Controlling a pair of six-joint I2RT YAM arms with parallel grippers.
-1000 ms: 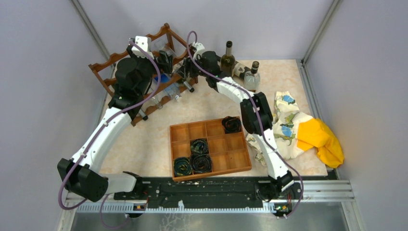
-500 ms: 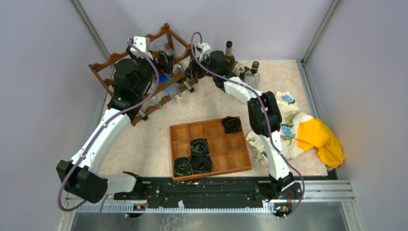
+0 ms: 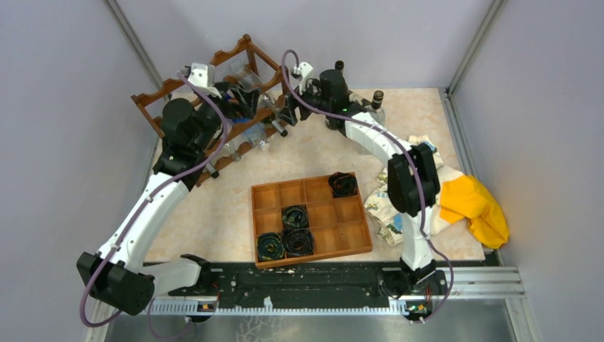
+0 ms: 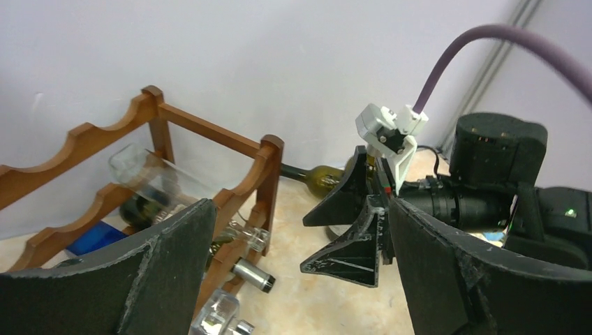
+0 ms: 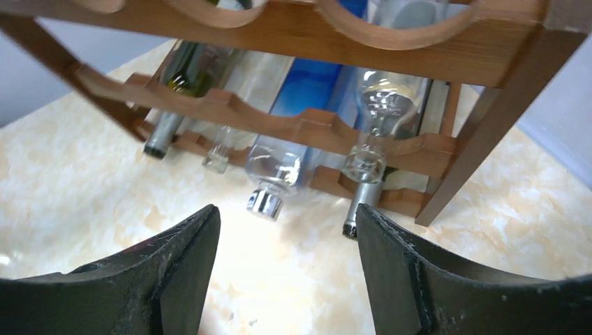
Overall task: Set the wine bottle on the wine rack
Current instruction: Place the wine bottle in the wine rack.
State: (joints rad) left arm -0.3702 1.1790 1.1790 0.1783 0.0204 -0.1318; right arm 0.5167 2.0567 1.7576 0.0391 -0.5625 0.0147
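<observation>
I see right fingers (image 5: pixel 174 272) released, empty, backed off from the wine rack (image 5: pixel 391 63) since last frame; left fingers (image 4: pixel 160 265) spread wide, empty.

Seen from above, the wrist of the left arm (image 3: pixel 146 210) and the left gripper (image 3: pixel 249 100) are covering the middle of the wine rack (image 3: pixel 151 91), and the bottles (image 3: pixel 251 135) lying in it are showing too small to count. The wrist of the right arm (image 3: pixel 367 135) is hiding all but the caps of a tall bottle (image 3: pixel 339 66) and a shorter bottle (image 3: pixel 377 95) at the back, while its elbow is blocking part of the patterned cloth (image 3: pixel 381 214). In the right wrist view the rack's top rail and bottle bodies are running off the upper edge.
</observation>
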